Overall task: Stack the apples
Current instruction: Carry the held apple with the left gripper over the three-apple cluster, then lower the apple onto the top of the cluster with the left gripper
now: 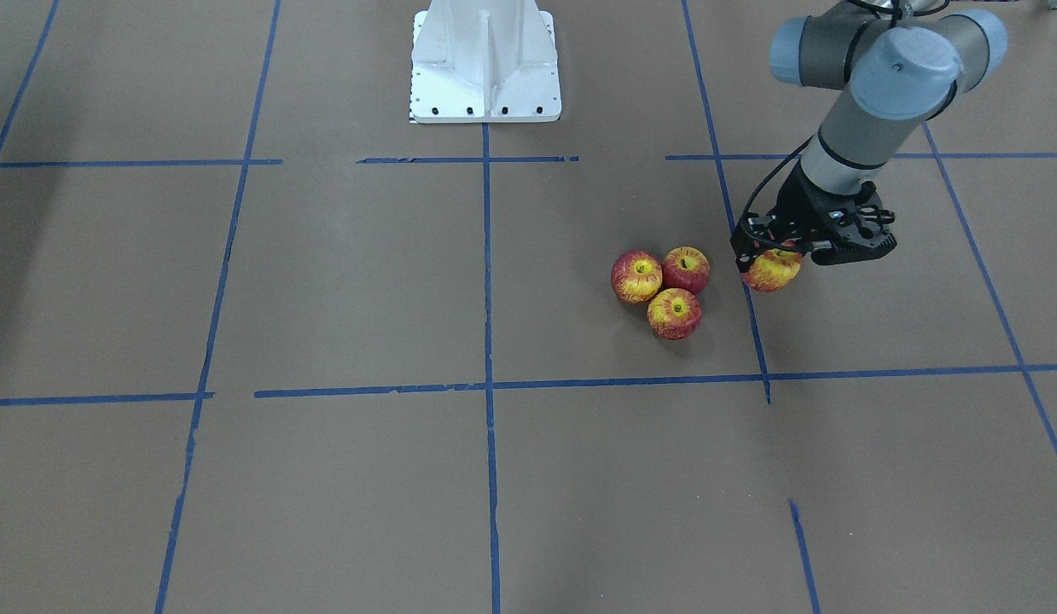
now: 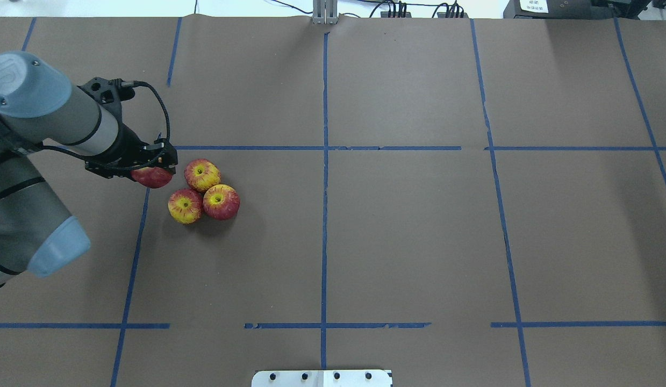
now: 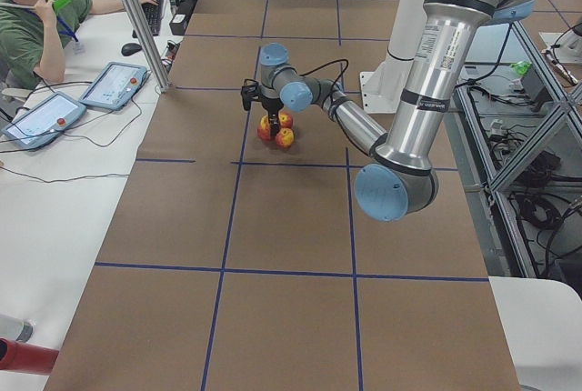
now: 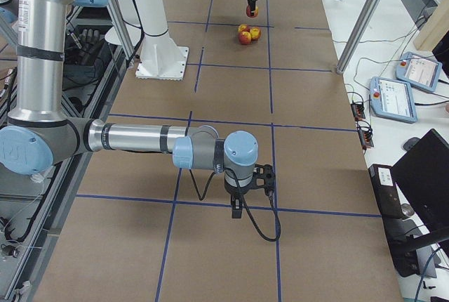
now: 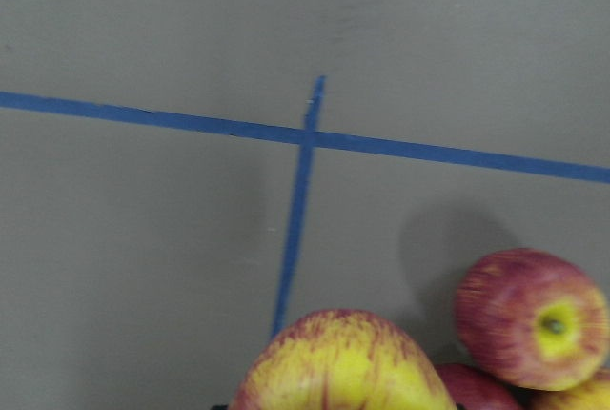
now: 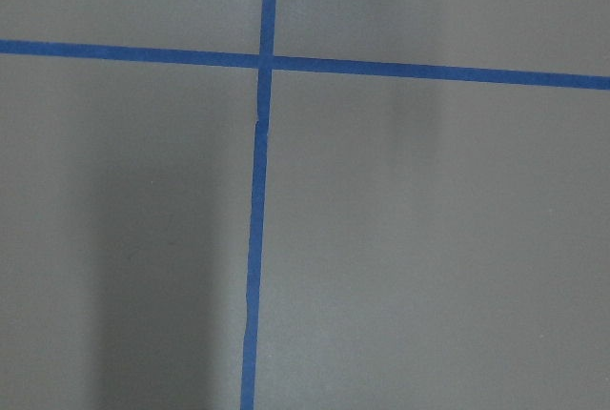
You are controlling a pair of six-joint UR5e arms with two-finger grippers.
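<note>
A: Where's the fourth small, glossy red-and-yellow apple [image 2: 152,176]?
B: Clenched between the fingers [image 1: 746,251] of the left gripper [image 1: 774,257], apparently clear of the brown paper-covered table [image 2: 408,242], at ten o'clock of the other three apples [image 2: 202,174] in the overhead view.
A: And those?
B: Touching in a cluster, stem dimples up.
A: The right gripper [image 4: 238,207]?
B: Low over the table; its fingers' state I can't tell.

Table [image 2: 408,242]: brown paper cover, blue tape lines [image 2: 324,215] laid in a grid. Side bench [image 3: 73,218], white: two tablet-style pendants [image 3: 114,85] (both cabled), keyboard [image 3: 153,14], mouse [image 3: 133,48], dark monitor [image 4: 424,168]. Seated person [image 3: 27,32], green shirt. Metal post [image 3: 136,18], standing at the table edge.
</note>
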